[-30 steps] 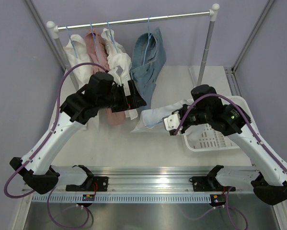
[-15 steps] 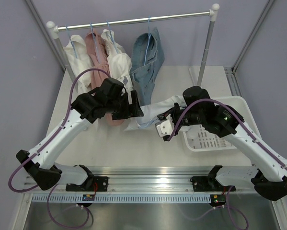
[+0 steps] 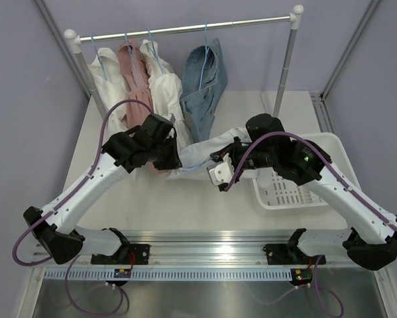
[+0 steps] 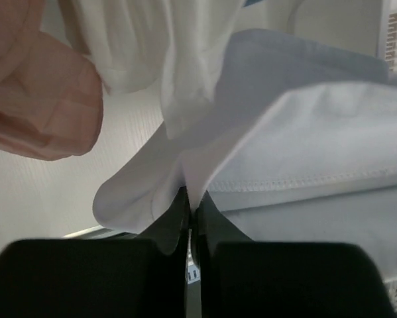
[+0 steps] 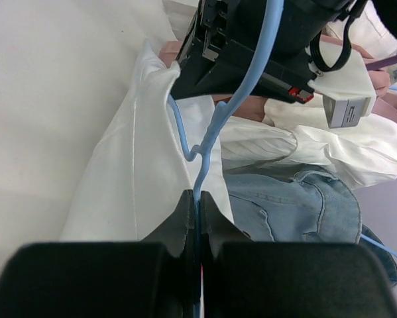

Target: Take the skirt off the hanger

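At the centre of the overhead view, the pale skirt is stretched over the worktop between the two arms, below the rail that carries the other garments.

Left arm: jaws closed almost completely, pinching a fold at the skirt's edge. At the lower centre of its wrist view the cloth rises from between the two tips.

Right arm: jaws shut tight on the wire of the blue hanger. The wire runs up the middle of its wrist view, and a bend in it passes behind the skirt's edge at centre left.

The arrangement reads as a two-point hold. One arm fixes the hanger and the other takes the cloth, so that drawing them apart should slide the waist off the wire. The skirt appears not yet free of the hanger; whether a clip secures it cannot be told.

A denim garment hangs just above the skirt's upper edge. A white basket sits at right of the frame, partly under the right arm.
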Available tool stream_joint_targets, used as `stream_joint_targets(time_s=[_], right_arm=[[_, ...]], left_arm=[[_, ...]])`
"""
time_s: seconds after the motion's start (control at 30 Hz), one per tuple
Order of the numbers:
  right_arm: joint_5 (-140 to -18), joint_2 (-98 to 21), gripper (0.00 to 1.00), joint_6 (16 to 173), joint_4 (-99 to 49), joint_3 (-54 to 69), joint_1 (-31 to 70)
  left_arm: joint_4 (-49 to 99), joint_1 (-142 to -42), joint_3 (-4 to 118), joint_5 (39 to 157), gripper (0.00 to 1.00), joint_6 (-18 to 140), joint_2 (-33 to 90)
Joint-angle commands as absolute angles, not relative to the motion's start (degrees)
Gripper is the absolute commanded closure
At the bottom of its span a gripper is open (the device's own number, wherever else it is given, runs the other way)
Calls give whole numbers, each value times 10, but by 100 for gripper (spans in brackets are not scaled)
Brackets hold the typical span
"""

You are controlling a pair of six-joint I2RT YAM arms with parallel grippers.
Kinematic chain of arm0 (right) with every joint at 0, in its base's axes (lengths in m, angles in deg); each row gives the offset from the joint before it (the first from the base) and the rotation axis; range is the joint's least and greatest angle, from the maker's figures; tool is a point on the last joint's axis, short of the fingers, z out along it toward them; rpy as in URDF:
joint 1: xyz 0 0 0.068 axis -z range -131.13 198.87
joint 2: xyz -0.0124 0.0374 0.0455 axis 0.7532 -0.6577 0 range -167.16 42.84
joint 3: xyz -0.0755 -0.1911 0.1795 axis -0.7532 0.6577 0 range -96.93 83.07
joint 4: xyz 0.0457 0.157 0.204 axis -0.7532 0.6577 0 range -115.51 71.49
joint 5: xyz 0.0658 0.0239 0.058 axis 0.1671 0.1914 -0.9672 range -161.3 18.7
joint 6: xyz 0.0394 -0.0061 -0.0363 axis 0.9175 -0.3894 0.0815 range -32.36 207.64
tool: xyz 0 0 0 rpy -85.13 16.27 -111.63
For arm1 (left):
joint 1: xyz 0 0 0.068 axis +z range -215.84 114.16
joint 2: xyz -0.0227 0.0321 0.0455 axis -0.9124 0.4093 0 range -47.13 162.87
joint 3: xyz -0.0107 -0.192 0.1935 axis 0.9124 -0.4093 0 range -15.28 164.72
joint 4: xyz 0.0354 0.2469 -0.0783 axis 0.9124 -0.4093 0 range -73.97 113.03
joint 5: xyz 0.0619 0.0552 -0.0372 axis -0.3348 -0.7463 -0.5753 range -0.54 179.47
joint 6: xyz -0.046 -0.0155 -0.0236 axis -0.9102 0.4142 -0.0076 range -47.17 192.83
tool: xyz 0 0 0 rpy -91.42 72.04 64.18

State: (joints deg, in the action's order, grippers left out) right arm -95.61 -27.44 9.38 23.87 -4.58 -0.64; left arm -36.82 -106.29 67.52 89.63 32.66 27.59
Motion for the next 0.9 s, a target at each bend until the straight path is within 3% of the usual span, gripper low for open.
stream_joint_targets(time_s=[0.0, 0.2, 0.6, 0.87], right_arm=[[-931, -269, 100, 74, 212, -67, -13], [-898, -253, 100, 79, 241, -46, 8], [-975, -227, 100, 165, 299, -91, 110], [-1024, -211, 100, 165, 345, -99, 185]], left_arm=[[-390, -1063, 666, 839, 100, 345, 239], [-441, -1041, 636, 809, 100, 374, 184], [-442, -954, 518, 827, 100, 444, 140], [-467, -851, 555, 795, 100, 530, 140]])
